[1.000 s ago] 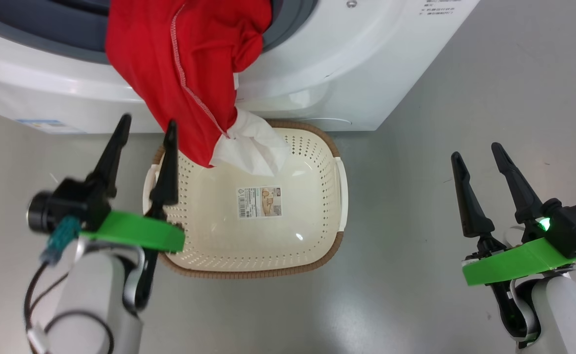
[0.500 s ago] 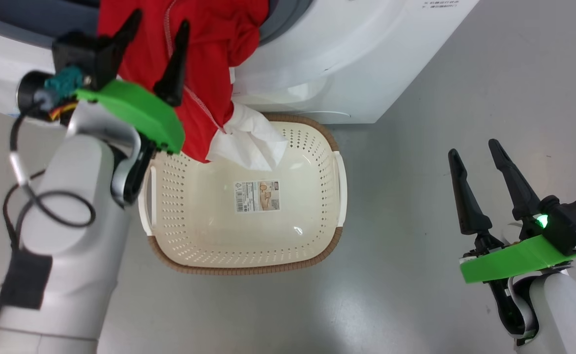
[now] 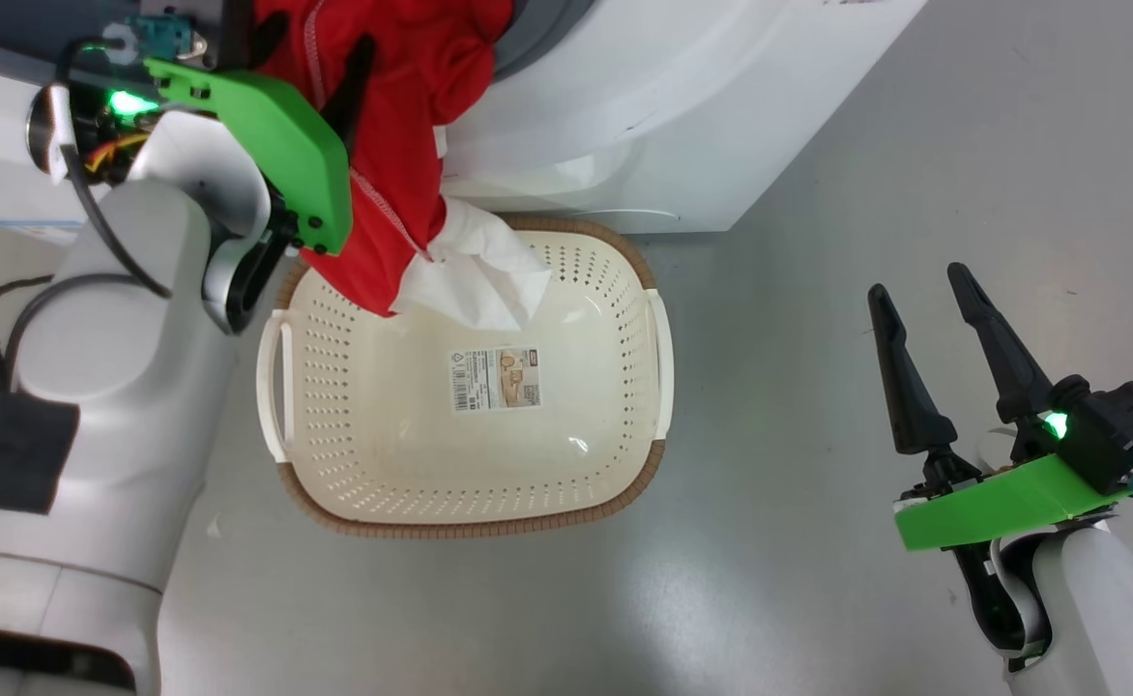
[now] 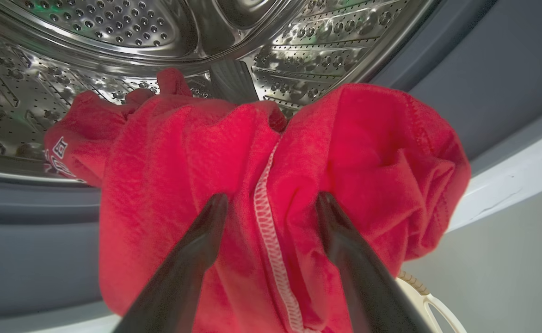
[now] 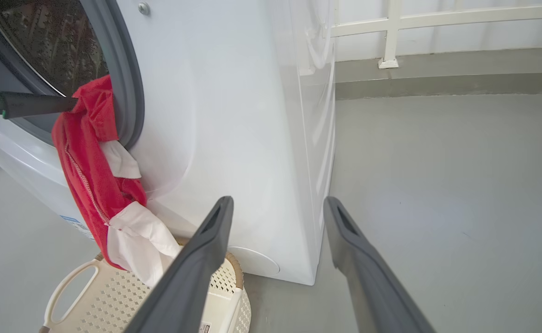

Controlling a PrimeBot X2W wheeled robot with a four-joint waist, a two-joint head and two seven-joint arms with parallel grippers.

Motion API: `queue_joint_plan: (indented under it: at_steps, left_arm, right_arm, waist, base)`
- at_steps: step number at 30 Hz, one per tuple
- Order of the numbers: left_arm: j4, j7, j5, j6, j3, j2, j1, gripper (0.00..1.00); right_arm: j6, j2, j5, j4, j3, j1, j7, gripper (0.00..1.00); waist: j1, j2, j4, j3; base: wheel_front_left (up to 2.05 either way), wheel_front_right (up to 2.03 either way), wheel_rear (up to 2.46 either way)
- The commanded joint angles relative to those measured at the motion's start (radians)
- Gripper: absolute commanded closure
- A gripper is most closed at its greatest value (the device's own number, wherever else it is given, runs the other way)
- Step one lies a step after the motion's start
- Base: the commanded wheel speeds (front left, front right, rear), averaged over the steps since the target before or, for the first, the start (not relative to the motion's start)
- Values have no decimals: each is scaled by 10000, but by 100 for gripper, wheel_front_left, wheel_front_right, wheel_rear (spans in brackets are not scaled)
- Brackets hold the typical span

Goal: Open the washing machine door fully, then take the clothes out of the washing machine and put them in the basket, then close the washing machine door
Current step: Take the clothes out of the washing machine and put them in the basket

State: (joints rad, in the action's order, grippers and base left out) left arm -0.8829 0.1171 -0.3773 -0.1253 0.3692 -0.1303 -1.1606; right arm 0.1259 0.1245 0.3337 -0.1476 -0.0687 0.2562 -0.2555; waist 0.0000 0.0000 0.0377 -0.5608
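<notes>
One garment outstanding, none delivered. We list as follows.

- Big white front-loading washing machine [image 3: 682,97]: its mouth is unobstructed and the perforated steel drum [image 4: 113,27] is exposed, so we judge the door-opening step done.
- Bright red sports clothes with white trim [image 3: 383,145]: draped out over the lower lip of the machine's mouth, with a further bunch lying back inside the drum. The white end hangs down the machine's front, above the basket's near-machine rim; we cannot tell whether it touches.
- Small cream perforated plastic basket with brown woven-look rim [image 3: 470,527]: on the grey floor just in front of the machine, no garment lying in it.
- Left gripper [image 4: 272,199]: at the machine's mouth, fingers apart and straddling a red fold with its pale seam between them, not clamped.
- Right gripper [image 3: 917,282]: well off to the right of the machine, fingers apart, empty.

Remaining, by our reckoning: grip, pull clear, drop into the basket, shut the door.
</notes>
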Motion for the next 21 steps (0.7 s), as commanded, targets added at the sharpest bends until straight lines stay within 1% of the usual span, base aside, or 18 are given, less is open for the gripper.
queue_joint_plan:
  at_steps: [1, 8, 9, 10, 11, 12, 13, 14, 21]
  left_arm:
    - [-30, -58, -131, -53, -72, -433, -327, 0]
    - [-774, -377, -486, -53, 346, -424, -734, 0]
    - [-892, -437, -565, -53, 413, -422, -782, 5]
    - [-1002, -516, -635, -53, 483, -434, -830, 22]
    - [-1109, -598, -694, -53, 556, -450, -873, 54]
    - [-1196, -695, -765, -53, 622, -448, -907, 69]
    - [-1271, -798, -845, -53, 684, -439, -928, 99]
    - [-1347, -895, -914, -53, 752, -439, -941, 100]
    - [-1532, -1906, -1618, -53, 1013, -436, -865, 100]
  right_arm:
    - [48, 2, -106, 213, -218, 10, -63, 0]
    - [48, 9, -77, 211, -234, 36, -63, 0]
    - [48, 9, -75, 214, -239, 43, -63, 0]
    - [48, 8, -78, 217, -246, 51, -63, 0]
    - [48, 7, -81, 221, -250, 57, -63, 0]
    - [48, 6, -83, 227, -247, 63, -63, 0]
    - [48, 8, -81, 232, -238, 67, -63, 0]
    - [48, 13, -81, 236, -227, 68, -63, 0]
    - [48, 48, -92, 246, -146, 8, -63, 0]
  waist:
    - [0, 0, -33, 5]
    - [0, 0, -80, -33]
    - [0, 0, -85, -42]
    - [0, 0, -91, -47]
    - [0, 0, -96, -46]
    - [0, 0, -97, -44]
    - [0, 0, -95, -42]
    - [0, 0, -92, -40]
    - [0, 0, 1, 36]
  base:
    - [0, 0, 0]
    - [0, 0, 0]
    - [0, 0, 0]
    - [0, 0, 0]
    - [0, 0, 0]
    - [0, 0, 0]
    - [0, 0, 0]
    - [0, 0, 0]
    - [0, 0, 0]
